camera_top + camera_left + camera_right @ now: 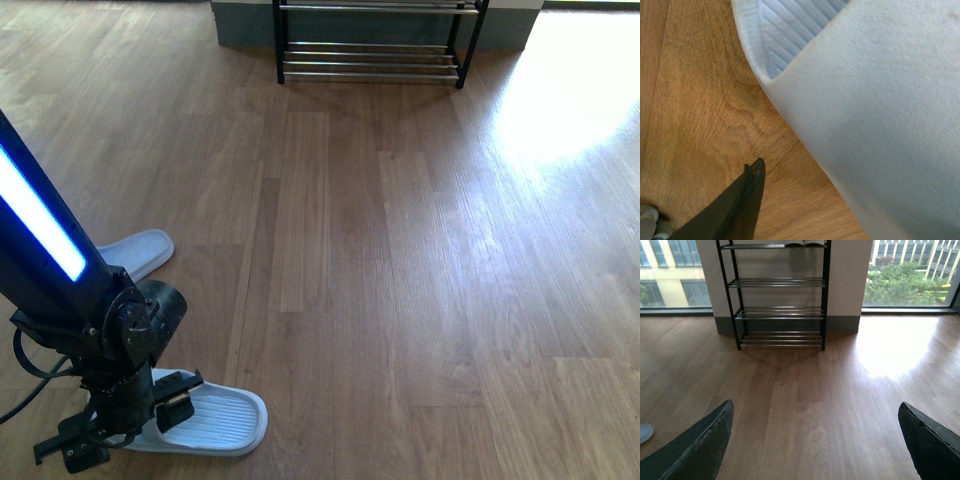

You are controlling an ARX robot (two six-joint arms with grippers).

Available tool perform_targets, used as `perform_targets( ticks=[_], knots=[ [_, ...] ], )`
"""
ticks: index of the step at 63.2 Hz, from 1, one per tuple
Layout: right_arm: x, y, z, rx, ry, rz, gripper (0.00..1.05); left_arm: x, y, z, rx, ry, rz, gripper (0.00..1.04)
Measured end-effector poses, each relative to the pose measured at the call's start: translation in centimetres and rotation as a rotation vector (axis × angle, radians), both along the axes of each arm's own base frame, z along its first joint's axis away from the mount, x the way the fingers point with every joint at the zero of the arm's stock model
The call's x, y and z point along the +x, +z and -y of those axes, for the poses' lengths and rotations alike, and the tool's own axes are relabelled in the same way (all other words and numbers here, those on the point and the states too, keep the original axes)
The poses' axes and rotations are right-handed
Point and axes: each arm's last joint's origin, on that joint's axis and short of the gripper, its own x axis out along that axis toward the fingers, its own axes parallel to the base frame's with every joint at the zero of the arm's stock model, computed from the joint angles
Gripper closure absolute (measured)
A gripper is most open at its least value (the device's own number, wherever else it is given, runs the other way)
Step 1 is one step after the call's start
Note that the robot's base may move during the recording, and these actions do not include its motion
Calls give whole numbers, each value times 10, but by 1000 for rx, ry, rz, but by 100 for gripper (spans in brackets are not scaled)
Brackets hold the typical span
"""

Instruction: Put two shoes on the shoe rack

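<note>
The two shoes are pale grey-white slide slippers on the wood floor. One slipper (138, 250) lies at the left. The other slipper (220, 418) lies at the near left, ribbed footbed up. My left gripper (120, 425) is open and low over this slipper's strap end. In the left wrist view the slipper (880, 125) fills the right side, with one dark fingertip (754, 172) beside it on bare floor and the other finger hidden. The black shoe rack (370, 50) stands far off against the wall. My right gripper (815, 440) is open, empty and faces the rack (780, 295).
The rack stands against a grey-skirted wall column (845, 280) between large windows. A pale object (800, 243) lies on its top tier. A slipper's edge (644, 432) shows at the side of the right wrist view. Bright sunlight falls on the floor (570, 90) at far right.
</note>
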Motion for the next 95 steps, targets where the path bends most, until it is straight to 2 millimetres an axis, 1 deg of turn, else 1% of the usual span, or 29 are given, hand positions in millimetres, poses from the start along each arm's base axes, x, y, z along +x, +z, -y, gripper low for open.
perform_targets(
  ticks=[12,17,26,34,40,46,49,51,52,53,54,55,57,58,60,62,63,65,66,68,71,73,76,78,81,83,88,90,95],
  knots=[
    [0,0,0,0,0,0,9,0,0,-1,14,-12,-5,68],
    [0,0,0,0,0,0,9,0,-1,-1,23,-24,-6,84],
    [0,0,0,0,0,0,9,0,-1,-3,67,-46,0,103],
    [0,0,0,0,0,0,9,-2,4,-7,126,-103,34,103],
    [0,0,0,0,0,0,9,2,21,-13,159,-147,95,103],
    [0,0,0,0,0,0,9,13,55,-22,177,-167,198,103],
    [0,0,0,0,0,0,9,22,83,-28,194,-179,280,103],
    [0,0,0,0,0,0,9,24,96,-31,197,-177,315,103],
    [0,0,0,0,0,0,9,27,108,-34,208,-184,346,103],
    [0,0,0,0,0,0,9,28,114,-36,216,-185,361,103],
    [0,0,0,0,0,0,9,29,120,-37,223,-182,379,103],
    [0,0,0,0,0,0,9,30,133,-41,237,-190,409,103],
    [0,0,0,0,0,0,9,30,144,-44,251,-194,439,103],
    [0,0,0,0,0,0,9,29,156,-47,267,-199,468,103],
    [0,0,0,0,0,0,9,27,167,-50,280,-205,493,103],
    [0,0,0,0,0,0,9,23,183,-54,296,-209,528,103],
    [0,0,0,0,0,0,9,20,193,-57,311,-219,547,103],
    [0,0,0,0,0,0,9,16,203,-60,328,-226,565,103],
    [0,0,0,0,0,0,9,12,212,-61,341,-231,585,103],
    [0,0,0,0,0,0,9,7,221,-63,351,-241,599,103],
    [0,0,0,0,0,0,9,-6,242,-65,383,-275,633,103],
    [0,0,0,0,0,0,9,-12,249,-66,400,-290,648,103],
    [0,0,0,0,0,0,9,-27,268,-66,438,-319,685,103],
    [0,0,0,0,0,0,9,-34,275,-67,449,-336,697,103],
    [0,0,0,0,0,0,9,-51,291,-67,495,-383,730,103],
    [0,0,0,0,0,0,9,-58,297,-67,513,-399,742,103],
    [0,0,0,0,0,0,9,-87,318,-69,598,-448,777,103],
    [0,0,0,0,0,0,9,-94,322,-69,614,-455,786,103],
    [0,0,0,0,0,0,9,-124,335,-70,668,-475,789,103]
  ],
)
